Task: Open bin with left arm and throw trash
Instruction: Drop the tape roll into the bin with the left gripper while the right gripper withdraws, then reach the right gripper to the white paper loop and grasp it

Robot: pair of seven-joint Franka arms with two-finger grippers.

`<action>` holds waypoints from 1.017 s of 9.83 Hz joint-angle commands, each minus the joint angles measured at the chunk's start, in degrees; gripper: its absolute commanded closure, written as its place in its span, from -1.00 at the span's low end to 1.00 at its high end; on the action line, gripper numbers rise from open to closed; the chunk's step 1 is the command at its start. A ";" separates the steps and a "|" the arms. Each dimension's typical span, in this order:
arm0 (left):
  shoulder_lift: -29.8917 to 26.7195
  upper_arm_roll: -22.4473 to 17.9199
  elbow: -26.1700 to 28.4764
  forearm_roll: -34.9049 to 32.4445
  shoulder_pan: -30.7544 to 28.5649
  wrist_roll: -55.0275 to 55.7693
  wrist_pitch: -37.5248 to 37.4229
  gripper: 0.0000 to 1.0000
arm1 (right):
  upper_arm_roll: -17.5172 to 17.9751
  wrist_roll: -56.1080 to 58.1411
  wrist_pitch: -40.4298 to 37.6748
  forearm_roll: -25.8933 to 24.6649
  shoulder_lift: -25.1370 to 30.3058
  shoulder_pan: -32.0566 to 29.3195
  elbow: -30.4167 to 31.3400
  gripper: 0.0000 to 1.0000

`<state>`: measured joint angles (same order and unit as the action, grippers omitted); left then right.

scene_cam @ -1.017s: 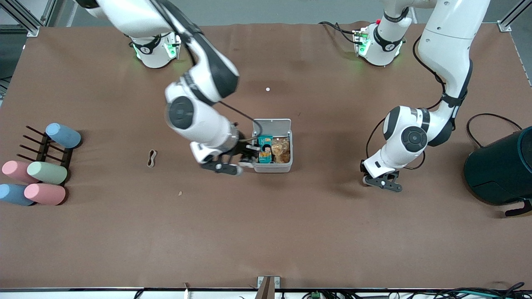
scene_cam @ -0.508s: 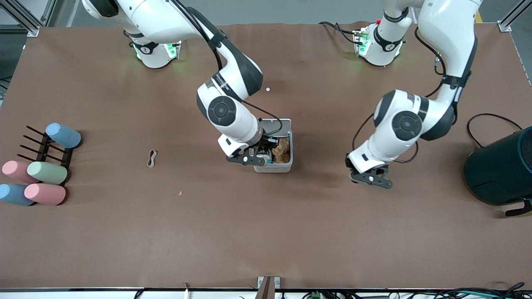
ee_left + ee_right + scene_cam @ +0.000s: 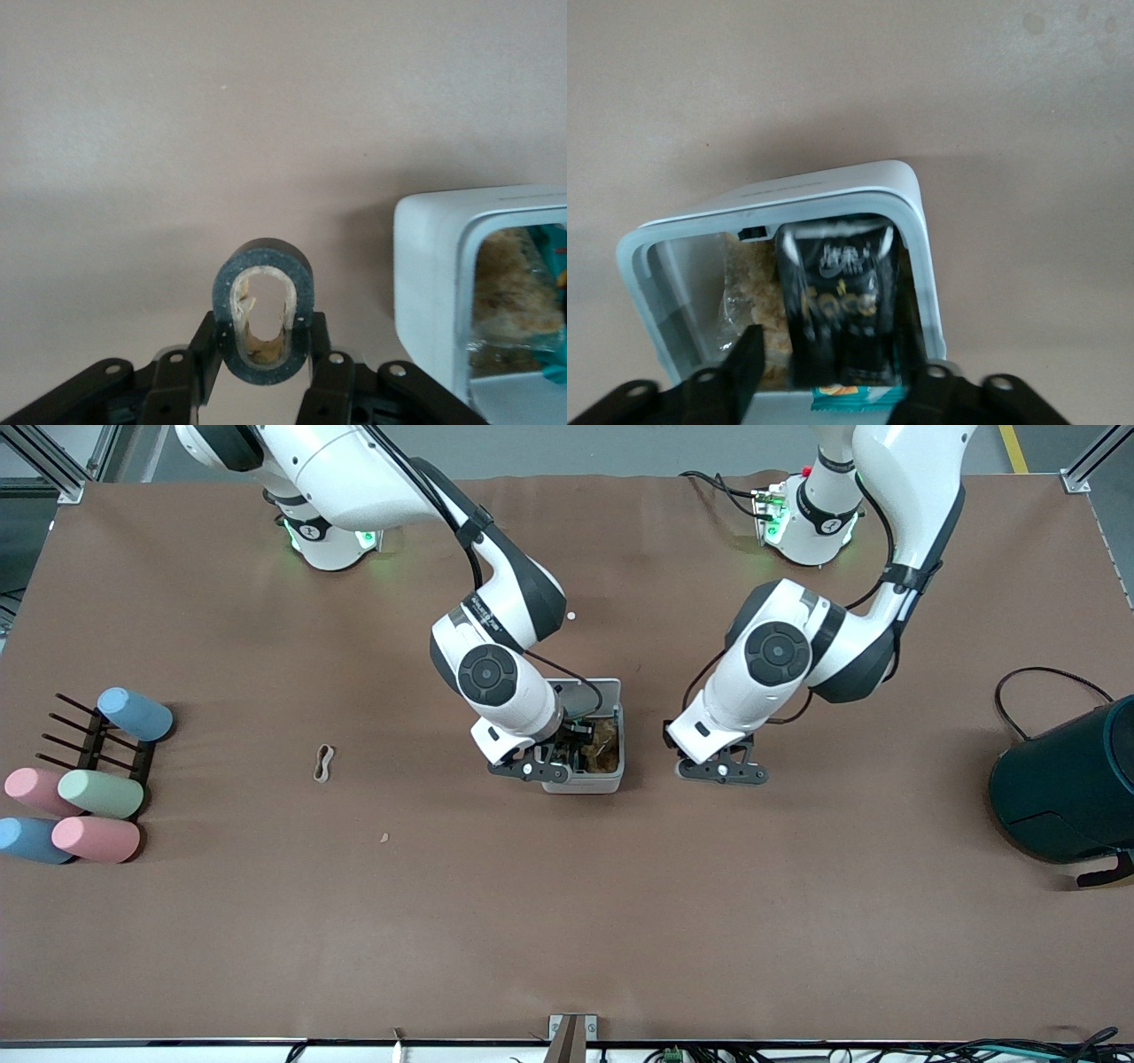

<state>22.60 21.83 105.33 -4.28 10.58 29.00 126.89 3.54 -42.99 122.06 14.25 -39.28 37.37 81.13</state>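
Observation:
The white bin stands mid-table, open. My right gripper hangs over it, open. The black-and-silver wrapper lies between its spread fingers inside the bin, on a tan snack bag and a teal packet. My left gripper is well above the table beside the bin, toward the left arm's end. It is shut on the black tape ring, squeezing it oval, with the bin close by. The tan rubber-band loop lies on the table toward the right arm's end.
Several pastel cups and a black rack sit at the right arm's end. A large dark teal container stands at the left arm's end. A tiny white dot and a small tan crumb lie on the brown table.
My right gripper has come down over the bin and opened, and the wrapper now lies in the bin. My left gripper has carried the tape ring toward the bin.

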 commanded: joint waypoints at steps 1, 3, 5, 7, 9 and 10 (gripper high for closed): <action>-0.80 1.98 -1.00 -0.12 -0.48 3.85 -1.99 1.00 | -0.03 -1.04 -0.59 -1.16 1.13 -0.54 0.25 -0.89; -0.46 4.26 -2.41 -0.55 0.14 9.56 -4.45 1.00 | -0.11 -1.04 -4.17 -0.55 5.41 -5.34 0.17 -0.89; -0.28 4.45 -2.50 -0.82 1.97 12.47 -4.46 1.00 | -0.20 -1.30 -10.07 -0.45 12.00 -10.71 2.34 -0.87; 1.46 4.28 -3.72 -1.08 4.69 16.68 -4.29 1.00 | -0.20 4.28 -7.73 -0.72 19.48 -19.58 14.17 -0.89; 4.01 4.36 -4.43 -6.41 7.07 22.30 -3.84 1.00 | -0.20 16.40 -3.70 -1.16 22.57 -28.36 26.03 -0.96; 5.51 4.36 -5.39 -9.14 8.56 25.03 -3.84 1.00 | -0.29 21.50 -1.84 -2.99 22.50 -31.27 30.18 -0.98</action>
<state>25.20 26.09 102.90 -10.00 17.71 50.61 123.74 2.03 -26.46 116.29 12.78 -19.94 9.67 102.07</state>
